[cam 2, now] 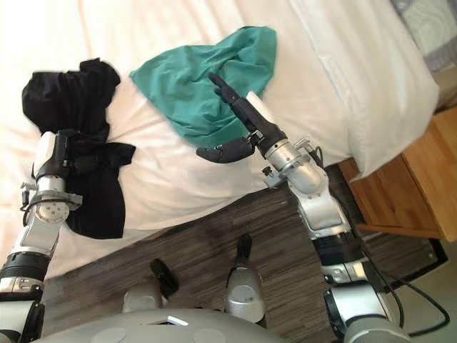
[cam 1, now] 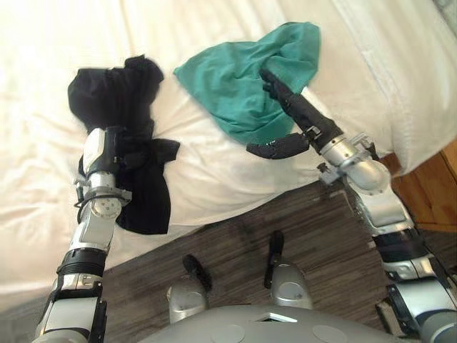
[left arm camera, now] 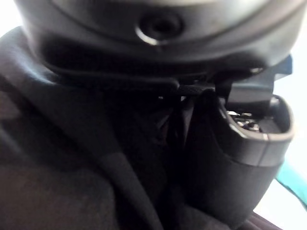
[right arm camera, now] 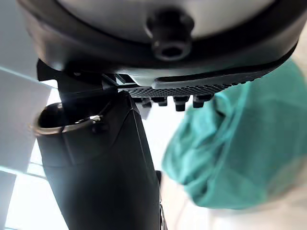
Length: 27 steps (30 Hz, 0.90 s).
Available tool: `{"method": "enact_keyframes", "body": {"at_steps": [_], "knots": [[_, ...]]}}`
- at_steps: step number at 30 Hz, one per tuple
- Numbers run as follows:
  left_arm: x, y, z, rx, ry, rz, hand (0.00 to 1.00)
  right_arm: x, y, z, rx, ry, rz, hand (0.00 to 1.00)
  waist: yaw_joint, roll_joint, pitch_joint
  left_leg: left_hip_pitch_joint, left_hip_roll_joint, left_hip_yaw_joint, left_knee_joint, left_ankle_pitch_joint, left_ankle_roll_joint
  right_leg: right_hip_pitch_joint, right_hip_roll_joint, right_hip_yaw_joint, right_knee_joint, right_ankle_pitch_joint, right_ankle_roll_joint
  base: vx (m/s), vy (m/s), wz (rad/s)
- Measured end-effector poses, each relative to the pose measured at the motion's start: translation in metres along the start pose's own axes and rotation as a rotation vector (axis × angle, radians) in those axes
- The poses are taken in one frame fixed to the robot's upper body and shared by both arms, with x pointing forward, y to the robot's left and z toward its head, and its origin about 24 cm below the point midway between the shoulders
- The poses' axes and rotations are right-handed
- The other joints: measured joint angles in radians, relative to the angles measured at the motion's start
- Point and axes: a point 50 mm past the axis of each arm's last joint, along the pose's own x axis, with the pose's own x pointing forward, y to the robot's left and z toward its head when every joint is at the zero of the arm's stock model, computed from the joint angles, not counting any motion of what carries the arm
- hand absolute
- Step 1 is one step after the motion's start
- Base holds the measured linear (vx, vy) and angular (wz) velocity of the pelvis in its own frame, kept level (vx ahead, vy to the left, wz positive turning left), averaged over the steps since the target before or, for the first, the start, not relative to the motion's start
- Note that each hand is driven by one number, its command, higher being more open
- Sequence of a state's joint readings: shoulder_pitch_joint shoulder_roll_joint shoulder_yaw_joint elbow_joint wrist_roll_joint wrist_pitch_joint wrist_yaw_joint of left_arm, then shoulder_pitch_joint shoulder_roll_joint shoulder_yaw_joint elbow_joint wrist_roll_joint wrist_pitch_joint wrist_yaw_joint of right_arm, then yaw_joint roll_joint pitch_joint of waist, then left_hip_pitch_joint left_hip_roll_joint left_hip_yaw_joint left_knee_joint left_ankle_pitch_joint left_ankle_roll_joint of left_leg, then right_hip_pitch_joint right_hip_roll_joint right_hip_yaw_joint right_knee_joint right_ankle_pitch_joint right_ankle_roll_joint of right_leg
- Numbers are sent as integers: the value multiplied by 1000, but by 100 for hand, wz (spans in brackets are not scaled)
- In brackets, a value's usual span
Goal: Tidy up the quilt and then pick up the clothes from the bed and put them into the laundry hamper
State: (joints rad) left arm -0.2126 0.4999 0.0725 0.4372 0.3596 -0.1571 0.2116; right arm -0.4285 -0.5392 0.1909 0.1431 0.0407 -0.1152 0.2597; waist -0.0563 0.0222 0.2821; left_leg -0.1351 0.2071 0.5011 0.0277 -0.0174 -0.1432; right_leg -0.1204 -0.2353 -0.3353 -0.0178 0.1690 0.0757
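Note:
A crumpled green garment [cam 1: 239, 78] lies on the white quilt [cam 1: 214, 179] near the bed's front edge. My right hand [cam 1: 296, 108] rests over its near right part, open, with the fingers straight across the cloth and the thumb held out to the side above the quilt. The right wrist view shows the green garment [right arm camera: 240, 153] just past the hand [right arm camera: 96, 167]. A black garment [cam 1: 114, 93] lies further left and reaches close to the bed's front edge. My left hand [cam 1: 121, 146] sits on its middle, dark against the dark cloth [left arm camera: 57, 191].
The quilt's thick folded edge [cam 2: 357, 78] runs along the bed's right side. A wooden nightstand [cam 2: 421, 179] stands at the right of the bed. Dark wood floor [cam 1: 235, 236] lies in front of the bed.

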Motion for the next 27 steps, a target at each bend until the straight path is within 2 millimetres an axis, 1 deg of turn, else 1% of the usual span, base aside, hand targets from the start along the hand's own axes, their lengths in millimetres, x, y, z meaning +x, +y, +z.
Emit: {"method": "enact_keyframes", "body": {"at_steps": [1,2,3,4,5,6,7,8,9,10,11,12,13,14,15,16,17,18,20,22,23,24,25,26,27], "knots": [[2,-1,13,-8,-67,-29,0,5,-10,-10,-25,71,-44,100,31,25,17,-5,-14,-5,-68,96,46,4,14,-19,5,-20,27,17,118,25],[7,1,26,-17,-122,-42,0,8,-16,-16,-38,114,-83,100,34,9,28,-28,-40,-46,-67,109,54,-1,-10,-49,9,-26,34,64,96,37],[7,3,33,-24,-159,-49,0,11,-22,-18,-66,141,-103,100,37,12,35,-38,-42,-61,-68,109,55,-5,-13,-63,13,-26,34,120,62,68],[8,5,44,-33,-218,-64,0,16,-36,-16,-116,153,-158,0,45,14,57,-49,-44,-85,-65,109,55,-3,-16,-87,24,-26,34,130,7,53],[10,6,51,-61,-245,-92,0,20,-54,-13,-192,180,-222,0,53,21,69,-58,-39,-111,-51,109,55,-4,-16,-107,50,-27,33,113,1,49],[11,6,52,-66,-252,-110,0,22,-65,-12,-243,199,-253,0,53,30,75,-65,-34,-125,-41,109,55,-8,-18,-114,75,-30,33,76,-12,37],[13,7,55,-74,-268,-142,0,22,-90,-9,-328,242,-300,0,66,68,95,-70,-11,-160,-26,109,55,-47,-14,-121,143,-75,44,25,-56,27],[15,13,57,-79,-283,-161,0,21,-108,-6,-376,281,-309,0,88,80,103,-86,7,-187,-13,109,55,-54,29,-101,57,-108,49,-14,-98,32],[15,17,57,-75,-293,-164,0,21,-114,-5,-385,290,-321,0,96,73,101,-104,-1,-198,-2,109,55,-47,45,-94,-11,-89,44,-74,-184,56],[16,21,58,-80,-306,-163,0,16,-125,-2,-388,298,-346,0,100,53,99,-126,-23,-213,13,106,51,-33,47,-133,-58,-53,45,-33,-195,51],[14,25,55,-117,-303,-155,0,15,-137,8,-376,278,-370,0,120,83,119,-137,-12,-220,21,105,44,-33,64,-137,-61,-56,49,-15,-159,47],[12,26,52,-119,-300,-164,0,13,-141,9,-345,269,-384,0,120,105,130,-135,-5,-225,15,115,45,-26,72,-142,-61,-56,48,13,-68,20],[9,26,49,-118,-290,-178,0,10,-140,6,-305,264,-389,0,120,111,132,-128,-3,-229,6,130,47,-19,76,-149,-61,-58,47,-21,-26,20],[2,22,46,-126,-282,-189,0,5,-137,-1,-267,266,-389,0,119,111,131,-111,-3,-235,-1,139,47,-2,77,-153,-61,-59,46,-9,-9,13],[-5,17,44,-139,-274,-206,0,0,-132,-10,-222,272,-393,0,120,109,128,-96,-4,-236,-3,139,47,14,77,-154,-61,-59,46,0,15,13],[-17,9,43,-156,-264,-237,0,-11,-122,-25,-143,272,-424,0,121,98,113,-87,-7,-236,-7,138,47,22,74,-155,-55,-64,45,15,39,13],[-28,2,42,-170,-250,-266,0,-20,-110,-37,-74,266,-455,0,124,86,100,-77,-11,-237,-18,138,46,20,67,-156,-33,-83,46,40,73,26],[-45,-13,39,-212,-205,-322,0,-38,-87,-55,64,254,-519,0,124,68,68,-63,-20,-237,-43,133,39,22,57,-159,-8,-118,54,48,67,28],[-56,-25,36,-253,-157,-363,0,-54,-67,-70,173,269,-550,0,119,55,37,-45,-25,-241,-70,131,38,35,54,-175,1,-128,57,66,51,35],[-74,-48,34,-341,-70,-435,0,-86,-17,-91,353,318,-552,0,93,36,-5,18,-36,-268,-110,129,35,111,55,-205,2,-140,55,119,52,67],[-84,-64,34,-379,-18,-493,0,-107,20,-98,464,351,-546,0,83,19,-46,33,-45,-292,-110,127,36,141,46,-185,31,-156,48,147,80,99],[-95,-83,38,-423,27,-554,0,-130,56,-98,582,375,-548,0,70,17,-70,59,-47,-294,-109,124,41,142,33,-108,138,-182,32,134,79,103],[-100,-93,42,-459,40,-586,0,-140,74,-95,644,385,-550,0,54,17,-74,72,-47,-303,-104,119,49,137,27,-59,213,-194,32,105,74,142],[-112,-109,49,-500,54,-656,0,-157,111,-86,782,404,-531,0,10,7,-98,84,-49,-367,-102,107,63,120,39,63,320,-287,9,71,16,150],[-118,-117,51,-529,67,-691,0,-164,128,-80,848,410,-515,0,-14,-5,-117,82,-56,-406,-105,104,61,124,60,125,331,-333,8,88,-90,198]]}}
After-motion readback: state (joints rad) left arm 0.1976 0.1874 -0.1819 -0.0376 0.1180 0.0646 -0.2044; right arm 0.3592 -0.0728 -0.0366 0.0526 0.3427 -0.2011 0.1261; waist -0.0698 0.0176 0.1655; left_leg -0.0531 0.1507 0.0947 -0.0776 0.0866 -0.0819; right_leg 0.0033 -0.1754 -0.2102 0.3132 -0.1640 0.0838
